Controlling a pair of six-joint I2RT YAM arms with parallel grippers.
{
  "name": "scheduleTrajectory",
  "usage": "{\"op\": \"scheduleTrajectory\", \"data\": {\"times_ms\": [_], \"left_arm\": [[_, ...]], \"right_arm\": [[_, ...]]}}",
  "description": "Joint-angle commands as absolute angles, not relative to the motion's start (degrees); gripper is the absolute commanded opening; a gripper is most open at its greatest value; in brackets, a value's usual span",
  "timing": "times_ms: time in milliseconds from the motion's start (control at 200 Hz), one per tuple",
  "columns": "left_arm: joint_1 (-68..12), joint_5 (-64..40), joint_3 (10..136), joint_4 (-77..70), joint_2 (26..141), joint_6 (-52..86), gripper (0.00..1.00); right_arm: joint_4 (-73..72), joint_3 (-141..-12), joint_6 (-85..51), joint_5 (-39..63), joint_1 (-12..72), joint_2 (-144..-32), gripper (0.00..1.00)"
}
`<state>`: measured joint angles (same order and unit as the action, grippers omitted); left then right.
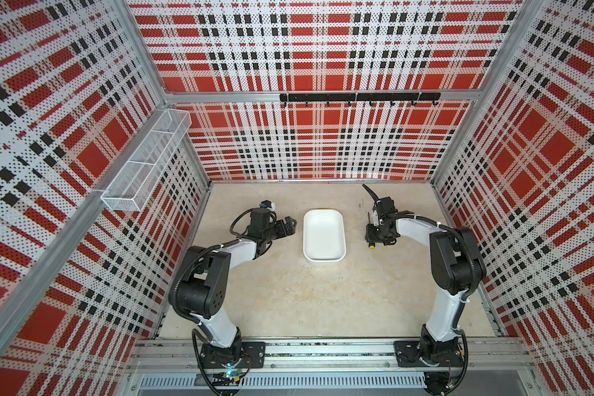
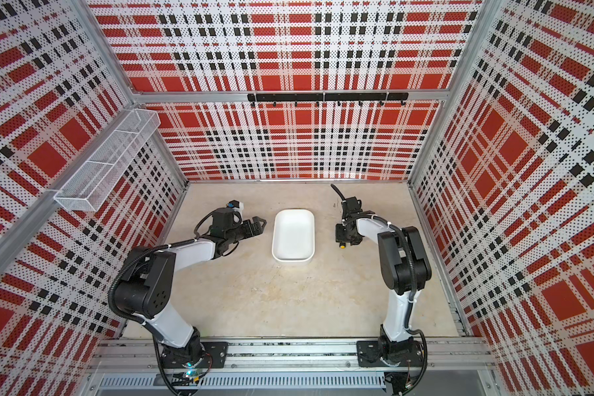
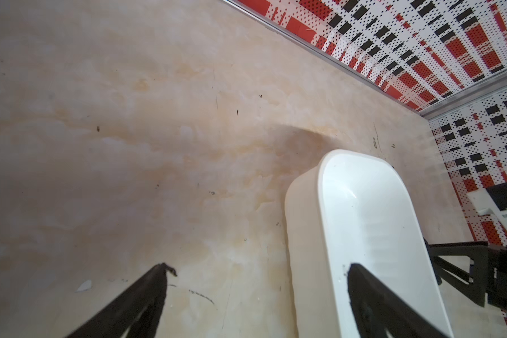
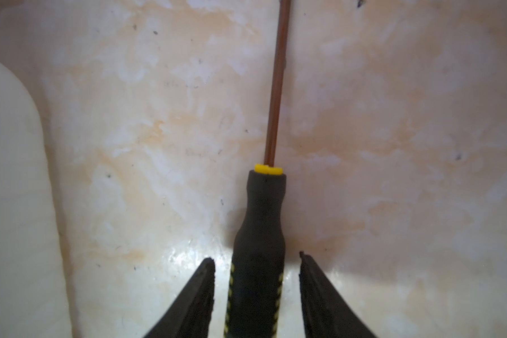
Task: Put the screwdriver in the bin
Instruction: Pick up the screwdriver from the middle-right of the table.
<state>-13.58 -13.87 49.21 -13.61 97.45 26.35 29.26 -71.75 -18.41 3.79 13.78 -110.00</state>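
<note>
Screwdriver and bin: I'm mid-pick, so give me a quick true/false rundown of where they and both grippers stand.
1. The screwdriver lies in the bin. False: it lies on the tabletop beside the bin, on the right arm's side, and the bin is empty.
2. The right gripper has its fingers on either side of the screwdriver's handle. True.
3. Those fingers are clamped on the handle. False: the right wrist view shows a gap on each side.
4. The left gripper is open and holds nothing. True.
</note>
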Motion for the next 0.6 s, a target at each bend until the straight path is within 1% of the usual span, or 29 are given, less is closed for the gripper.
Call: {"op": "scheduleTrajectory", "data": {"times_ms": [0,80,220,311,381,456,591], "left_arm": [[-13.7,-13.5,50.0,-12.6,96.7,25.0,0.98],[-13.7,-13.5,50.0,-12.6,96.6,25.0,0.98],[-13.7,-13.5,49.9,-12.5,96.5,25.0,0.98],[-13.7,-13.5,49.9,-12.4,96.3,24.9,0.98],[-13.7,-13.5,49.8,-12.4,96.0,24.8,0.98],[-13.7,-13.5,49.7,-12.4,95.7,24.5,0.98],[-13.7,-14.5,50.0,-12.2,95.1,23.7,0.98]], "right_arm": [[30.5,-72.9,-18.8,3.2,14.1,-111.1,0.47],[30.6,-72.9,-18.8,3.2,14.1,-111.4,0.43],[30.7,-72.8,-18.7,3.4,14.1,-111.5,0.32],[30.9,-73.1,-18.6,3.8,14.2,-111.6,0.21],[31.2,-73.3,-18.5,4.3,14.1,-111.5,0.10],[31.2,-73.1,-18.7,5.1,14.1,-110.6,0.00],[30.4,-72.2,-20.3,6.9,14.2,-106.5,0.00]]}}
